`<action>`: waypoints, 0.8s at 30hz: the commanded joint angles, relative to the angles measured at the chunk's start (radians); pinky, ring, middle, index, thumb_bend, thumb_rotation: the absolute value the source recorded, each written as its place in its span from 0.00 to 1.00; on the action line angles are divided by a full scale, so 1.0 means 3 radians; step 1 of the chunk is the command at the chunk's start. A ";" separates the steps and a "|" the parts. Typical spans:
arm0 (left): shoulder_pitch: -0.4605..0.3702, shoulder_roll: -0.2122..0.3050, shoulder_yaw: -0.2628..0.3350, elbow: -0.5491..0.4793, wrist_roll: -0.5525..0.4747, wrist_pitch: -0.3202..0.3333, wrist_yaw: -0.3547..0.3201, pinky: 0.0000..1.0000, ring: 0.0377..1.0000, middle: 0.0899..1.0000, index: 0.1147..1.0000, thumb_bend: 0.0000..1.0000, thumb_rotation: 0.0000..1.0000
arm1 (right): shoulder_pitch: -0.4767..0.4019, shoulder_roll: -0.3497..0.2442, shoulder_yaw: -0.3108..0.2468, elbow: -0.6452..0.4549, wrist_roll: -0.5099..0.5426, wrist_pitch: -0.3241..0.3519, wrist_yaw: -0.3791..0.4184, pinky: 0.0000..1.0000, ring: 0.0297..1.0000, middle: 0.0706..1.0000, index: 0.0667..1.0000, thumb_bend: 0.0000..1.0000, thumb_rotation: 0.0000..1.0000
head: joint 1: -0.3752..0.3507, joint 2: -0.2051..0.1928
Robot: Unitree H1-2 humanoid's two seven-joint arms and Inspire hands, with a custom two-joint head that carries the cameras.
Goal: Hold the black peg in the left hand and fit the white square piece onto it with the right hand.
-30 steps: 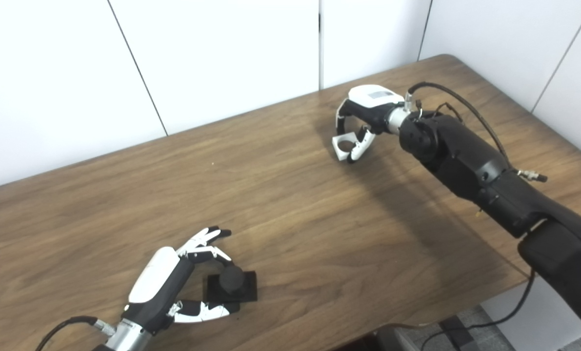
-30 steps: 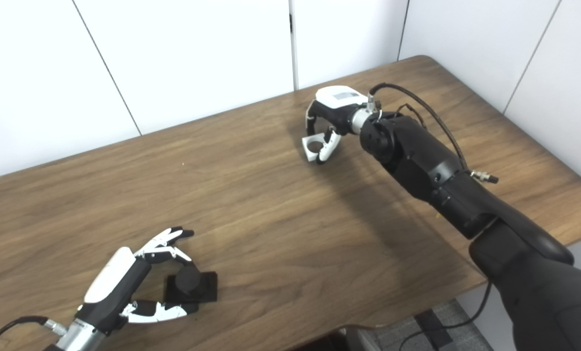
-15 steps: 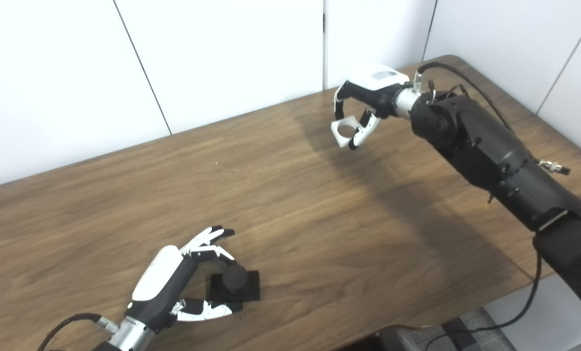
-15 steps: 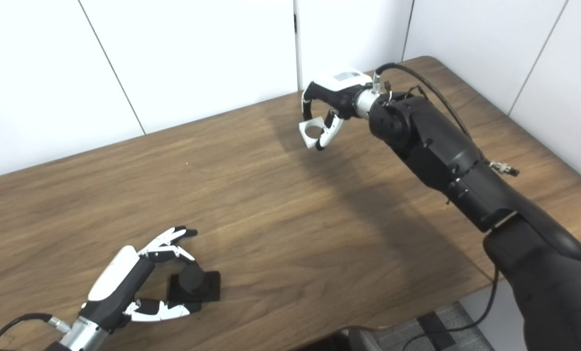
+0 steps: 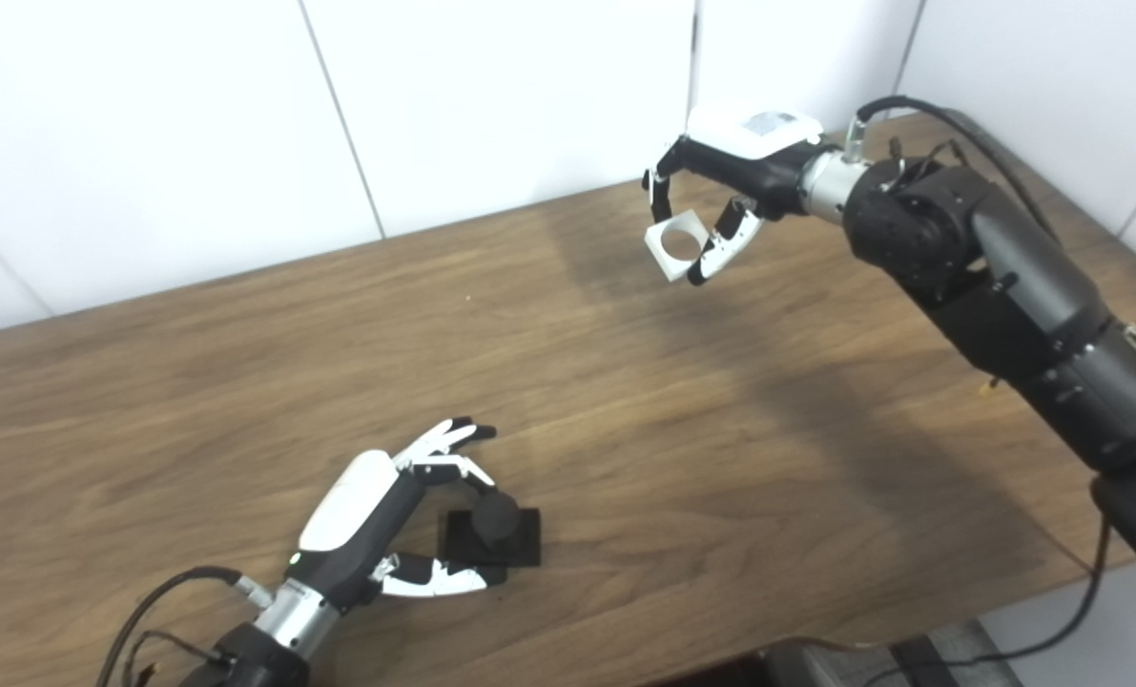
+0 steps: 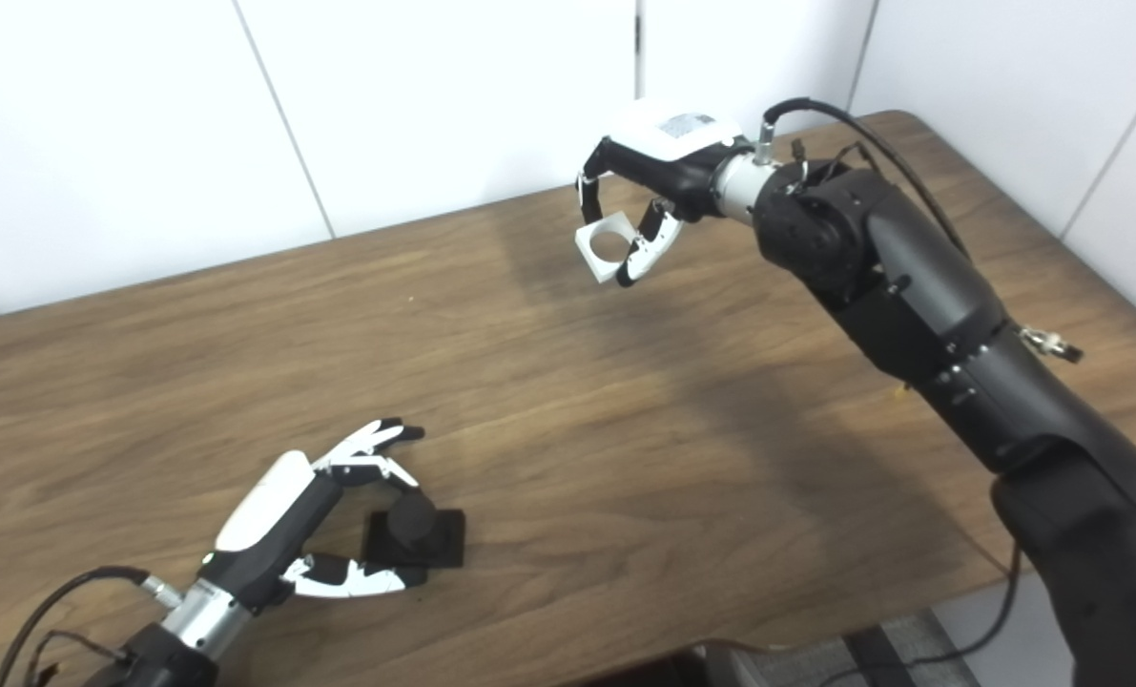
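The black peg, a short round post on a flat black square base, stands on the wooden table near its front edge. My left hand rests beside it, a curled finger against the post and the thumb along the base's near side; other fingers stick out past it. At the far side, my right hand hangs above the table, shut on the white square piece, whose round hole faces me. Fingers grip its far edge and the thumb its near right edge.
White wall panels rise right behind the table's far edge. The table's right corner lies behind my right forearm. A cable trails from my left wrist at the front edge. A dark shadow crosses the wood below the right arm.
The camera has shifted, moving the whole picture rightward. My right hand has lifted the white square piece higher off the table. The left hand and black peg have stayed as they were.
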 commanded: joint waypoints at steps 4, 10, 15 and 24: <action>0.0037 0.0004 -0.0090 0.0106 0.0259 0.0198 -0.0118 0.90 0.97 0.90 0.43 0.52 0.07 | -0.0162 0.0022 -0.0093 -0.0183 0.0082 -0.0208 -0.0020 0.66 0.79 0.74 0.44 0.51 0.15 | 0.0156 -0.0013; 0.0037 -0.0053 -0.0124 0.0137 0.0327 0.0223 -0.0099 0.88 0.96 0.90 0.43 0.52 0.07 | -0.0114 0.0015 -0.0121 -0.0228 0.0175 -0.0427 0.0017 0.63 0.78 0.74 0.44 0.51 0.15 | 0.0458 0.0008; 0.0019 -0.0099 -0.0157 0.0134 0.0369 0.0304 -0.0126 0.90 0.98 0.91 0.43 0.52 0.08 | -0.0038 0.0044 -0.0161 -0.0469 0.0252 -0.0410 0.0117 0.65 0.79 0.74 0.44 0.51 0.15 | 0.0641 -0.0016; -0.0029 -0.0193 -0.0220 0.0235 0.0426 0.0302 -0.0033 0.90 0.97 0.91 0.43 0.52 0.08 | 0.0042 0.0099 -0.0178 -0.0727 0.0432 -0.0460 0.0194 0.66 0.78 0.73 0.44 0.52 0.14 | 0.0845 0.0001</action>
